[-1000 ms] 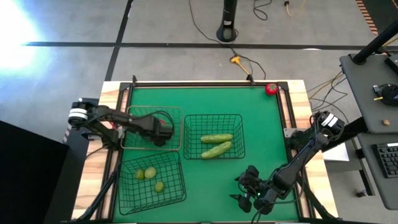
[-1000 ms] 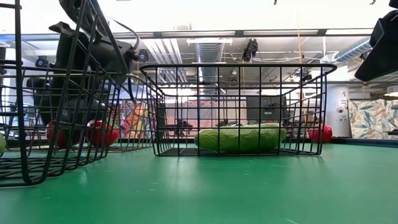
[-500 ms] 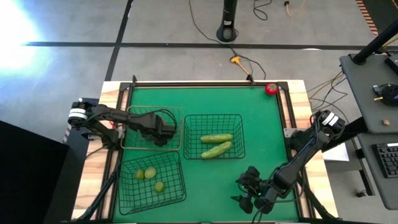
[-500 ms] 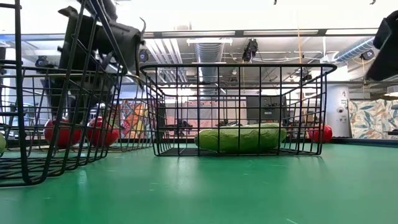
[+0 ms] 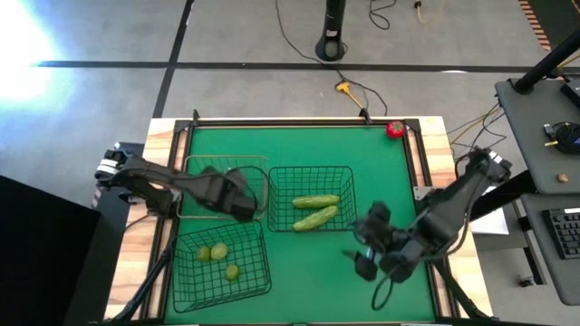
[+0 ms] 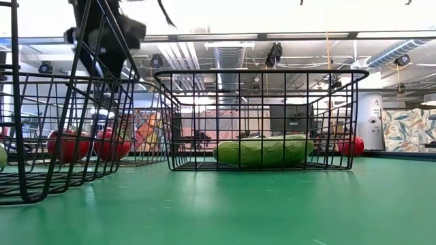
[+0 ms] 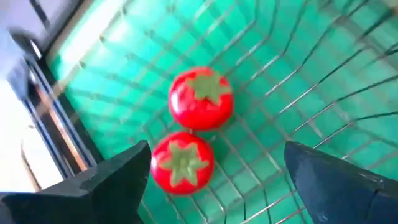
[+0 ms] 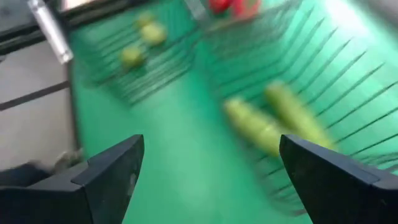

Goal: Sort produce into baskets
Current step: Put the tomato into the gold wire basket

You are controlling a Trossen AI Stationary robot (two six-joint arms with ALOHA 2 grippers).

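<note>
On the green counter (image 5: 381, 172), three wire baskets sit left of centre. The middle basket (image 5: 312, 198) holds two cucumbers (image 5: 314, 210). Two red tomatoes (image 7: 193, 132) lie in the paler basket (image 5: 192, 174), half hidden beneath the released left gripper (image 5: 237, 201). The right gripper (image 5: 367, 243), also unclenched, hovers lower right.

- Strong glare is seen on the floor (image 5: 23, 41) at the far left of the high view, where detail is washed out
- The green table (image 5: 299, 145) is evenly and brightly lit from above, with only faint shadows cast
- In the low view the ceiling lights (image 6: 231, 35) are blown out to white
- The right wrist view is heavily motion-blurred, the cucumbers (image 8: 273, 121) being smeared
- The tomatoes (image 7: 200, 101) in the left wrist view are softly blurred
</note>
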